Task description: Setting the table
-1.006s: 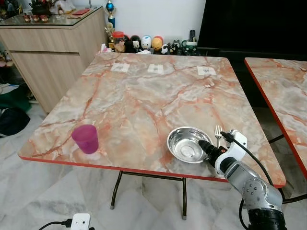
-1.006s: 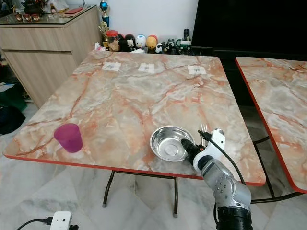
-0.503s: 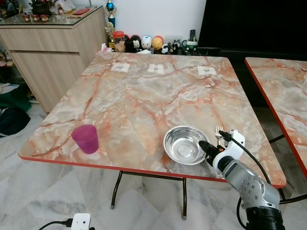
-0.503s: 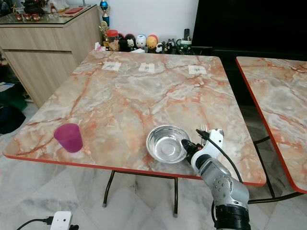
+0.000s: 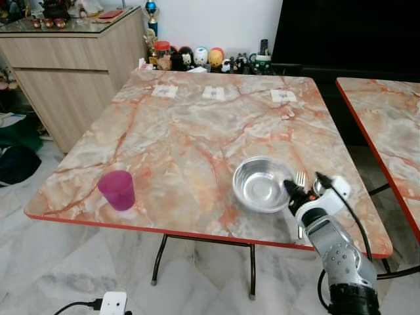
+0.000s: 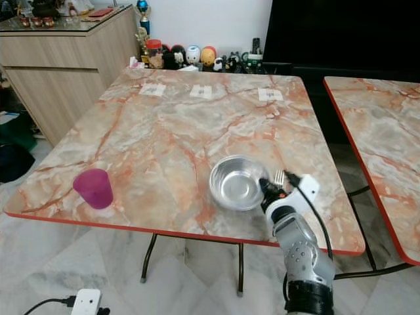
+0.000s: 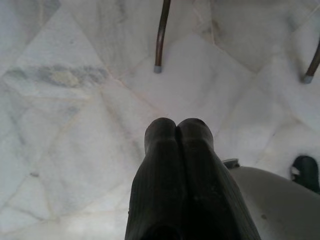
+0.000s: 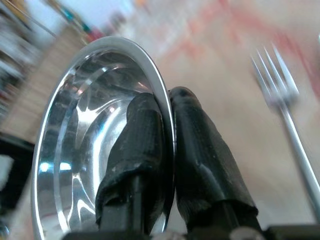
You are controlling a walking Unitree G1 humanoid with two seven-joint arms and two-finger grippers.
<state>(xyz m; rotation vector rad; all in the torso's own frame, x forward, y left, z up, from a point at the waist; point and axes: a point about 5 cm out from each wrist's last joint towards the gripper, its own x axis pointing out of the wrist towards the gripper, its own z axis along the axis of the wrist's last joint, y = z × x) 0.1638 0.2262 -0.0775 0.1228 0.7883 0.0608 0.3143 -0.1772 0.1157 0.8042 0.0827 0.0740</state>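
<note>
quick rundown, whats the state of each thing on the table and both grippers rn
steel bowl: upright, empty, rim pinched by the right gripper
right gripper: shut on the bowl's rim, one finger inside, one outside
fork: lying flat on the table beside the bowl, not held
purple cup: upright near the table's front left edge, untouched
left gripper: fingers pressed together, holding nothing, hanging over the floor

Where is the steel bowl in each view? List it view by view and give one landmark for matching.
Left eye view: steel bowl near the table's front right edge.
Right eye view: same bowl, right of centre.
Left wrist view: not in it; floor and table legs.
Right wrist view: bowl large, its rim pinched by the right end effector.
Shared landmark: the fork beside the bowl.
</note>
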